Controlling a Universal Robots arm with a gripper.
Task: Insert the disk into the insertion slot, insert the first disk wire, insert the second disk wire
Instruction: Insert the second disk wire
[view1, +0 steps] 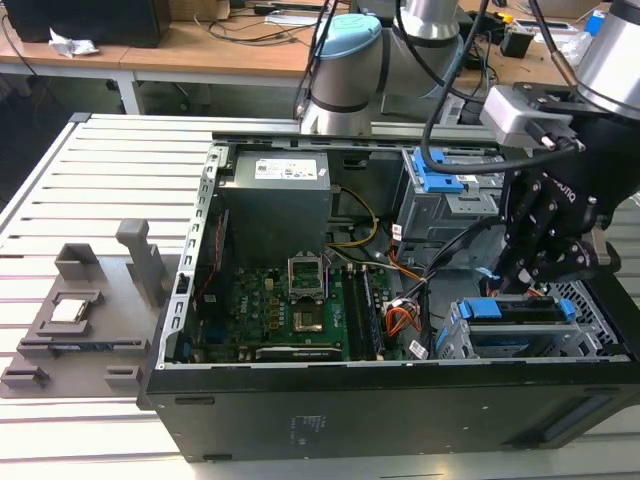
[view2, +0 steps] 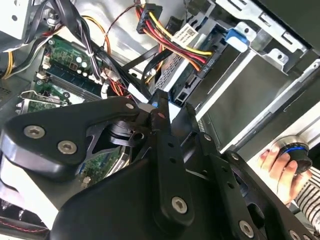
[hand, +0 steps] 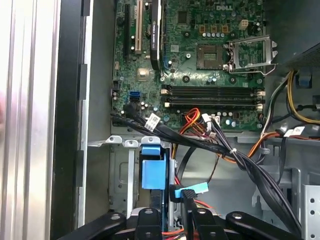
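Note:
The disk (view1: 520, 312), silver in a bright blue carrier, lies in the insertion slot of the low perforated silver cage (view1: 590, 335) at the case's front right corner. My black gripper (view1: 530, 285) hangs just above the cage's rear end. In the first wrist view the gripper (hand: 172, 216) is part open around a black disk wire with a light blue connector (hand: 191, 191), right beside the blue carrier (hand: 152, 170). In the second wrist view the fingertips (view2: 159, 107) stand apart around a small blue piece close to the cage (view2: 260, 95).
A taller grey cage with a blue latch (view1: 440, 185) stands behind the low one. Red, yellow and black wires (view2: 175, 37) cross near the cage. The motherboard (view1: 290, 310) fills the case's middle. A hand (view2: 277, 162) shows outside the case. A grey fixture (view1: 80, 310) sits on the exterior view's left.

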